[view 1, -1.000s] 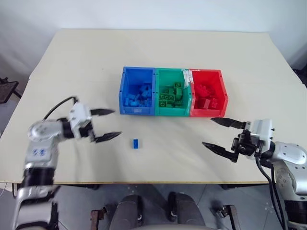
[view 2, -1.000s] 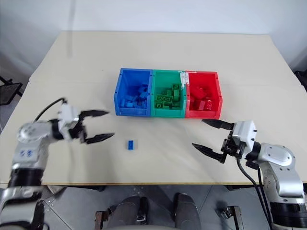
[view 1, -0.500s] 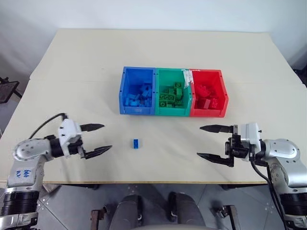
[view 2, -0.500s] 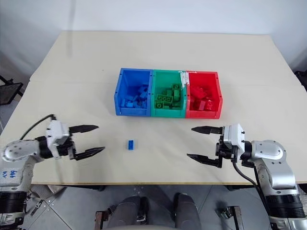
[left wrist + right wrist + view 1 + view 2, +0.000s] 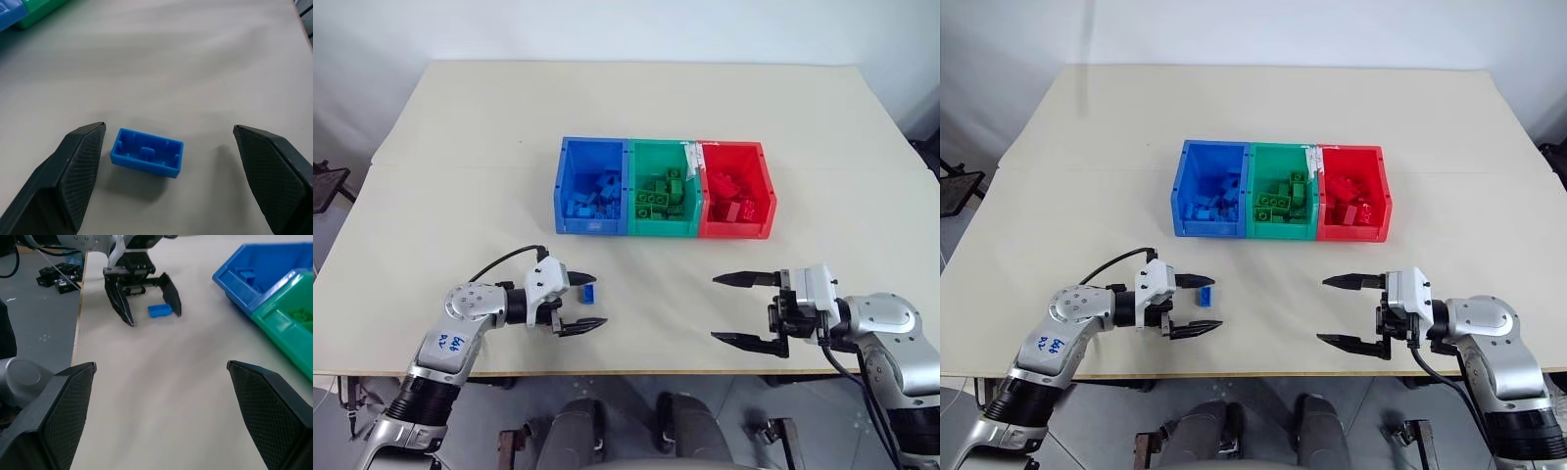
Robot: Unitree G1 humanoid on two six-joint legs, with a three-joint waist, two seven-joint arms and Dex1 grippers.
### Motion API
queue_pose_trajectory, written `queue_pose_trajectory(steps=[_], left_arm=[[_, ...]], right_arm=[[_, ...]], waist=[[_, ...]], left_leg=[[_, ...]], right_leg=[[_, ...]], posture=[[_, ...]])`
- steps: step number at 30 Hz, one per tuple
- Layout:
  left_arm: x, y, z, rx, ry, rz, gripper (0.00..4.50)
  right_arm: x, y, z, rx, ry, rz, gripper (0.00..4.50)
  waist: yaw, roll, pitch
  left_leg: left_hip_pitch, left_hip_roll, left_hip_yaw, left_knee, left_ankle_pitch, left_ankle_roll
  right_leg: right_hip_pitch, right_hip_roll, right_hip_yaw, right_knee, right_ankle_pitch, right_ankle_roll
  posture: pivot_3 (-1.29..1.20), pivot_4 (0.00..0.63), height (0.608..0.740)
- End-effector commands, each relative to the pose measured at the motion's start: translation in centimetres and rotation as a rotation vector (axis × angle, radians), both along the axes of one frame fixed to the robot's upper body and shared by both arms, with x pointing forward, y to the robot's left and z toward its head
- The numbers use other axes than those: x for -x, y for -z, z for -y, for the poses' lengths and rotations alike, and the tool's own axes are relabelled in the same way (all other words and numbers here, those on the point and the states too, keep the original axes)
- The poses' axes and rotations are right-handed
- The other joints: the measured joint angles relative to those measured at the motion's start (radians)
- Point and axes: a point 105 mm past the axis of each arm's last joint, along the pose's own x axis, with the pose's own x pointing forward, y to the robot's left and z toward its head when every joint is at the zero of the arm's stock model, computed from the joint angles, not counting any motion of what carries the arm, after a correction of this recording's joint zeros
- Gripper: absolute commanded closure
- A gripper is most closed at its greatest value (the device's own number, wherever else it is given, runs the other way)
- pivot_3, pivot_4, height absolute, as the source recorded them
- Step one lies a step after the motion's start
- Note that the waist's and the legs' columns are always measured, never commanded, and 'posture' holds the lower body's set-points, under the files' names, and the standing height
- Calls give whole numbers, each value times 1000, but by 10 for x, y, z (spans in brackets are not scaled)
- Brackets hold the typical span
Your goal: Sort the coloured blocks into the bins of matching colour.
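A small blue block (image 5: 590,292) lies hollow side up on the beige table (image 5: 705,117), in front of the bins. My left gripper (image 5: 594,301) is open and low over the table, its fingers on either side of the block. In the left wrist view the block (image 5: 147,152) sits close to one finger (image 5: 80,161), with a wide gap to the other. My right gripper (image 5: 715,308) is open and empty, hovering to the right and pointing left. The joined blue bin (image 5: 590,226), green bin (image 5: 663,228) and red bin (image 5: 732,230) each hold several blocks of their own colour.
The table's front edge (image 5: 646,372) runs just below both grippers. A black cable (image 5: 504,259) loops over my left forearm. In the right wrist view, floor with dark equipment (image 5: 58,271) lies beyond the table's edge.
My left gripper has swung right and down from the table's left side to the blue block, which now lies between its fingers. The right gripper has drifted slightly towards the left.
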Motion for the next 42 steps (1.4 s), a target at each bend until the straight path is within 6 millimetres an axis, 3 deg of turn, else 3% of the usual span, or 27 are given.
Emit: queue_pose_trajectory(steps=[1, 6, 11, 14, 17, 20, 25, 27, 32, 34, 39, 42], left_arm=[[0, 5, -7, -34, -3, -20, 1241], [-6, 3, -12, -12, -36, -30, 2773], [-12, -44, 4, 194, 18, 13, 2773], [-29, -75, 11, 275, -21, 76, 2773], [-60, -113, 18, 362, -114, 147, 2773], [-94, -127, 20, 343, -242, 190, 2773], [-118, -129, 27, 337, -296, 184, 2773], [-125, -126, 27, 317, -315, 178, 2251], [-117, -130, 28, 333, -232, 205, 900], [-106, -129, 19, 323, -174, 228, 365], [-64, -105, -37, 169, -69, 277, 365], [-43, -76, -73, 25, -88, 178, 365]], right_arm=[[4, -11, 4, -2, 14, 45, 0], [3, -11, 4, -13, 33, 51, 0], [-6, -22, 2, -73, 84, 76, 0], [-14, -32, 3, -125, 138, 103, 0], [-33, -52, 8, -258, 280, 148, 0], [-42, -59, 13, -295, 357, 196, 0], [-41, -54, 15, -298, 388, 199, 0], [-39, -54, 15, -299, 393, 200, 0], [-35, -53, 17, -299, 400, 203, 0], [-32, -52, 19, -283, 388, 200, 0], [-17, -39, 24, -178, 295, 155, 0], [-7, -26, 31, -90, 241, 129, 0]], waist=[[0, 0, 0], [-1, 0, 0], [-1, 0, 0], [7, 0, 0], [19, 0, 0], [24, 0, 0], [23, 0, 0], [24, 0, 0], [23, -1, 0], [21, 0, 0], [-1, 0, 0], [-4, 0, 0]], left_leg=[[0, 0, 0, 0, 0, 0], [0, 0, 0, 0, 0, 0], [0, 0, 0, 0, 0, 0], [-1, 0, -1, 1, 0, 0], [-1, 0, -1, 1, 1, 0], [-1, -1, 1, 1, 1, 0], [-2, -2, 3, 1, 1, 1], [-4, -2, 4, 1, 1, 2], [-5, -2, 5, 1, 1, 3], [-4, -2, 5, 1, 2, 3], [-2, 0, 6, -1, 1, 2], [-2, 0, 6, -1, 1, 2]], right_leg=[[0, 0, 0, 0, 0, 0], [0, 0, 1, 0, 0, 0], [0, -1, 1, 0, 0, 0], [0, -1, 1, 0, 0, 0], [0, 0, 0, 0, 1, 0], [0, 1, -3, 0, 1, 0], [-1, 8, -6, 2, 2, 2], [-2, 8, -7, 1, 2, 3], [-2, 9, -7, -1, 3, 4], [-2, 8, -7, -1, 3, 4], [-2, 8, -5, 0, 3, 4], [-2, 4, -5, -1, 3, 4]], posture=[[0, 150, 740], [0, 150, 740], [0, 150, 740], [0, 150, 740], [0, 150, 740], [0, 150, 740], [0, 150, 740], [0, 150, 740], [0, 150, 740], [0, 150, 740], [0, 150, 740], [0, 150, 740]])
